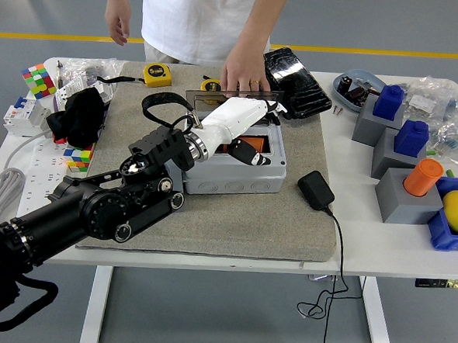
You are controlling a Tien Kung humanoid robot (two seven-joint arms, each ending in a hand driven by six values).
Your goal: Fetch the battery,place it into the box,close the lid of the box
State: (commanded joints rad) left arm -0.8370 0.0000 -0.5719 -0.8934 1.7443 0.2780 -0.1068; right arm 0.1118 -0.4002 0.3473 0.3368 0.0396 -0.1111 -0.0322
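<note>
White tabletop (380, 251) standing on white legs (96, 303), filling most of view. Grey padded mat (234, 218) lying over its middle. Grey smooth floor (424, 28) showing beyond and beneath, yellow line (50, 36) running across it at top. Black cable (332, 290) hanging off near edge. Light falling evenly, soft shadows.
</note>
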